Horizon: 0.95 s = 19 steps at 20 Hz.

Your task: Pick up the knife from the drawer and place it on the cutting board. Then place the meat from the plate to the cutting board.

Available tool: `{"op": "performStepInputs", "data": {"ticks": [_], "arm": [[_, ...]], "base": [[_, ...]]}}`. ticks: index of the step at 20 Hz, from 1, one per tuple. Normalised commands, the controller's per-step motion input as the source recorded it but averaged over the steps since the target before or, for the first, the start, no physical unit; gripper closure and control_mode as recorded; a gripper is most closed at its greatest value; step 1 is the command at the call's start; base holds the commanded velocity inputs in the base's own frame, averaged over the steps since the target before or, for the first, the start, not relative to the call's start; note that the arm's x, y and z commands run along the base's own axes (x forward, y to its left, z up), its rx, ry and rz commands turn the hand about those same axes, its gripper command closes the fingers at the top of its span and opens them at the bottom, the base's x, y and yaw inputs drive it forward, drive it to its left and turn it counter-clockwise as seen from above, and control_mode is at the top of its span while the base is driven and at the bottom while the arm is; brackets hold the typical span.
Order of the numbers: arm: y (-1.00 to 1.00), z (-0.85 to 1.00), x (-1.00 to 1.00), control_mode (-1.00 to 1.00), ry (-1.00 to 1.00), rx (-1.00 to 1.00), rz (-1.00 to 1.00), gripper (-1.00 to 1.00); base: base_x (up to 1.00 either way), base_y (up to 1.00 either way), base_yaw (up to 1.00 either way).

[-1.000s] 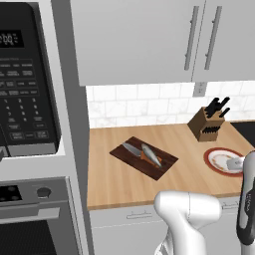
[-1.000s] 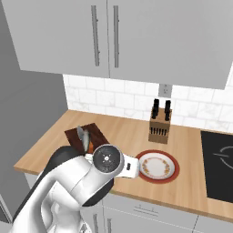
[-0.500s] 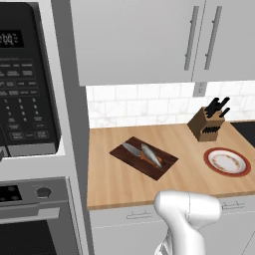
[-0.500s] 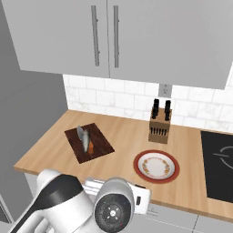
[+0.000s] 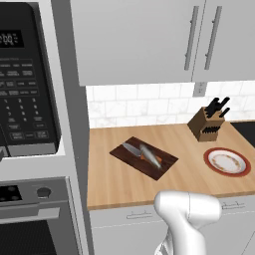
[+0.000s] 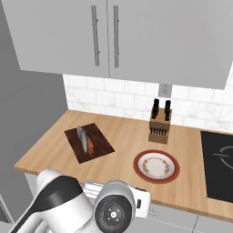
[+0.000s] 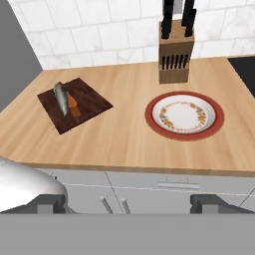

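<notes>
With the meat (image 7: pixel 60 97) and knife (image 7: pixel 72 105) both lying on the cutting board (image 7: pixel 89 102) and the plate (image 7: pixel 184 115) bare, the gripper (image 7: pixel 128 203) hangs wide, holding nothing; best just to hold clear.

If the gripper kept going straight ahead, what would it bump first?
Probably the bare light wooden countertop, between the dark brown cutting board and the round red-rimmed white plate. The gripper, jaws apart, points down at that stretch, though depth is unclear and the counter's front edge might come first.
</notes>
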Motion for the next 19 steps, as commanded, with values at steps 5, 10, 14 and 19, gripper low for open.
{"op": "performStepInputs", "data": {"ticks": [5, 10, 14, 19], "arm": [[0.0, -0.01, 0.0, -1.0, 0.01, 0.0, 0.0, -1.0], [0.02, 0.0, -0.02, -1.0, 0.0, -0.01, 0.0, -1.0], [0.08, 0.0, -0.03, -1.0, 0.0, -0.02, 0.0, -1.0], [0.0, 0.0, -0.08, -1.0, 0.0, 0.0, 0.0, -1.0]], "base": [[0.0, 0.0, 0.0], [0.0, 0.0, 0.0], [0.0, 0.0, 0.0], [0.0, 0.0, 0.0]]}}
